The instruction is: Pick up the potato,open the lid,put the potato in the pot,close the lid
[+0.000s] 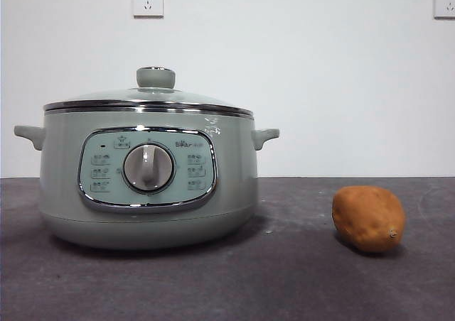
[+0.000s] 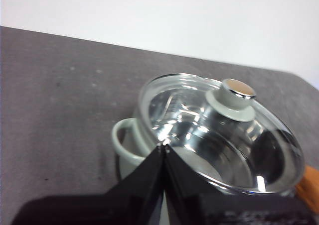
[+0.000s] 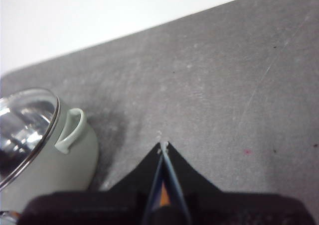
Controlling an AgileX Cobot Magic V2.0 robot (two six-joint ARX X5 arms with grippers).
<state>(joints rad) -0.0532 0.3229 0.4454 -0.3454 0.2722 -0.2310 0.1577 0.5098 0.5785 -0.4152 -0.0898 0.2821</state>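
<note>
The pale green pot [image 1: 64, 193] stands on the left of the table with the glass lid [image 1: 178, 97] shut on it, green knob [image 1: 156, 77] up. The orange-brown potato [image 1: 368, 218] lies on the table to the pot's right, apart from it. Neither arm shows in the front view. My left gripper [image 2: 164, 146] is shut and empty, above the pot's rim beside the lid [image 2: 189, 130]; a sliver of potato [image 2: 311, 187] shows at the edge. My right gripper [image 3: 163, 146] is shut and empty over bare table beside the pot [image 3: 70, 165].
The dark grey table [image 1: 284, 278] runs back to a white wall with two sockets [image 1: 148, 1], [image 1: 444, 1]. The pot's side handles [image 1: 264, 135] stick out. A thin orange streak shows between the right jaws low in the right wrist view.
</note>
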